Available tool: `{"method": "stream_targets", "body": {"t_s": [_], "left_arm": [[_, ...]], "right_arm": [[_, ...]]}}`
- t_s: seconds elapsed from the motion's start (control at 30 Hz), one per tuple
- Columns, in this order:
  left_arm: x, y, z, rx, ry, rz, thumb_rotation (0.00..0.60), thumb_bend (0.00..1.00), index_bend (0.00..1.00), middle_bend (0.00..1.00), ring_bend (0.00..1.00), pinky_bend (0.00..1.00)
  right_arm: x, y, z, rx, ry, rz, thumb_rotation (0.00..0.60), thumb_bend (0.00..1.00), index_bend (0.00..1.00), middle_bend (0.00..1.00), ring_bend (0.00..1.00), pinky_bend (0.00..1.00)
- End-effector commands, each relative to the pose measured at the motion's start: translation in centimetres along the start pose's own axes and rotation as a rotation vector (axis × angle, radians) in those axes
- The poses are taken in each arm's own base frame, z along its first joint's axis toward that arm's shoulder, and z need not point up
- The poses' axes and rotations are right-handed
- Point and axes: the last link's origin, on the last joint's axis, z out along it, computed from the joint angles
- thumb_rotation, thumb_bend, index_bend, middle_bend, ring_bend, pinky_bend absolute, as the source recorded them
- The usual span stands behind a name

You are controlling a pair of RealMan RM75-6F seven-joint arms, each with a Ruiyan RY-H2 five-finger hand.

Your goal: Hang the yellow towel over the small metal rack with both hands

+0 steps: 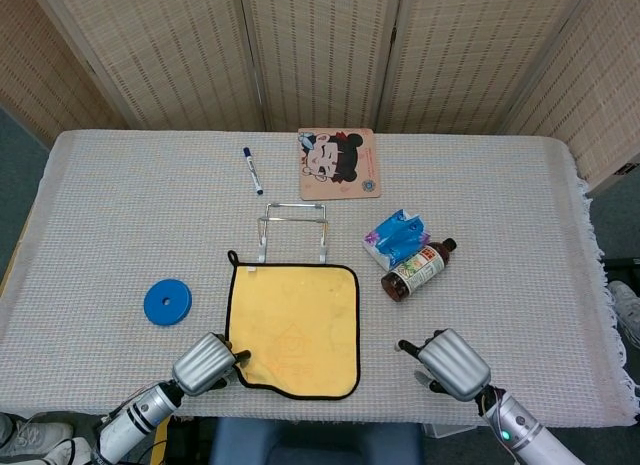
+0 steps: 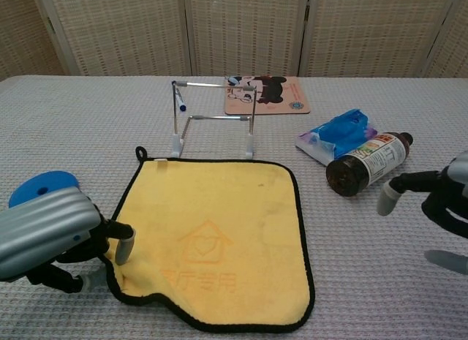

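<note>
The yellow towel lies flat on the grey tablecloth, just in front of the small metal rack, which stands upright. My left hand is at the towel's near left corner and pinches its black-trimmed edge, which is bunched inward there. My right hand hovers to the right of the towel near the table's front edge. Its fingers are spread, it holds nothing, and it is clear of the towel.
A brown bottle and a blue packet lie right of the rack. A blue disc sits at the left. A marker and a cartoon mat lie behind the rack.
</note>
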Motion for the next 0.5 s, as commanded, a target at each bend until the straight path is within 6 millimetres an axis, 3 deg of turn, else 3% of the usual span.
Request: {"method": "stream_targets", "body": {"t_s": [0.03, 0.23, 0.5], "left_arm": [[0.1, 0.1, 0.0, 0.002, 0.004, 0.001, 0.6, 0.58, 0.65, 0.99, 0.81, 0.79], [0.1, 0.1, -0.1, 0.015, 0.003, -0.003, 0.6, 0.58, 0.64, 0.99, 0.81, 0.79], [0.0, 0.3, -0.1, 0.021, 0.004, -0.012, 0.6, 0.58, 0.64, 0.99, 0.81, 0.79]], "right_arm": [[-1.1, -2.2, 3.1, 0.082, -0.042, -0.007, 0.6, 0.28, 0.36, 0.9, 0.91, 0.85], [-2.5, -3.6, 5.4, 0.125, -0.084, -0.036, 0.6, 0.27, 0.38, 0.94, 0.98, 0.92], [-3.7, -4.6, 6.5, 0.168, -0.144, -0.07, 0.6, 0.27, 0.39, 0.96, 1.0, 0.93]]}}
